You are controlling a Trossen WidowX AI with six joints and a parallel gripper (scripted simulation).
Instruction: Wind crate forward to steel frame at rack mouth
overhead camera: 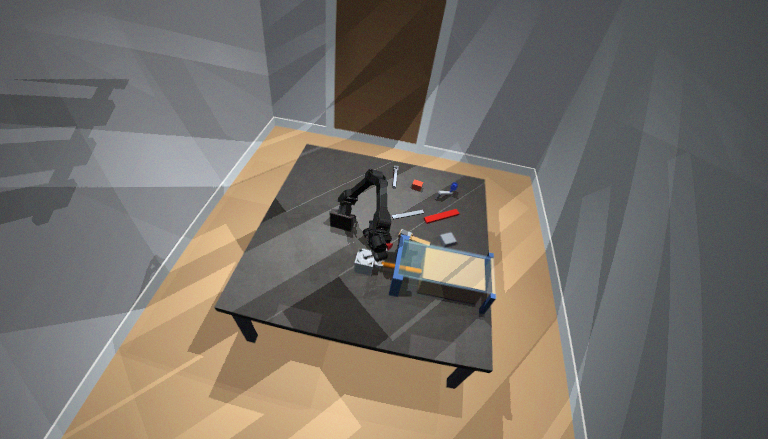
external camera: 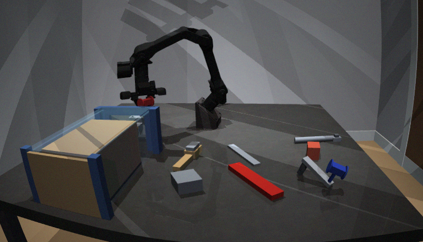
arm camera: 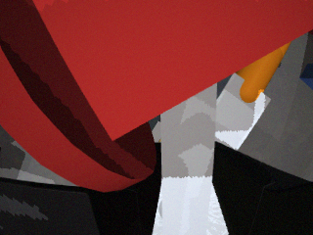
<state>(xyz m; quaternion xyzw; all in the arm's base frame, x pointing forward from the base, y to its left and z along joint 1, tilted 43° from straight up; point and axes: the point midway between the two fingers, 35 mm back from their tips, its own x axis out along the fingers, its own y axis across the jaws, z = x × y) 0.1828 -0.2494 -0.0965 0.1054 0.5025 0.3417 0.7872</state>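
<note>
The winch (overhead camera: 363, 267) stands in front of the rack mouth. The winch handle has a red grip (external camera: 145, 101) (arm camera: 161, 59) and a pale crank arm (arm camera: 188, 142) lying over the winch top; its key and the hole are hidden. My gripper (external camera: 145, 98), pointing down over the winch, is shut on the red grip. An orange strap (overhead camera: 402, 268) (arm camera: 261, 78) runs to the crate. The cream crate (overhead camera: 453, 267) (external camera: 93, 133) sits flat inside the clear-panelled cubby, a gap short of the blue mouth frame (overhead camera: 396, 284) (external camera: 155, 130).
Beside the cubby lie a wooden tool (overhead camera: 419, 239) (external camera: 183, 161), a grey block (overhead camera: 448, 239) (external camera: 186, 177), a red bar (overhead camera: 441, 216) (external camera: 255, 179) and a flat grey strip (overhead camera: 407, 214) (external camera: 243, 154). Farther off are an orange-red cube (external camera: 313, 150), a rod (external camera: 313, 139) and a blue-knobbed crank (external camera: 318, 172).
</note>
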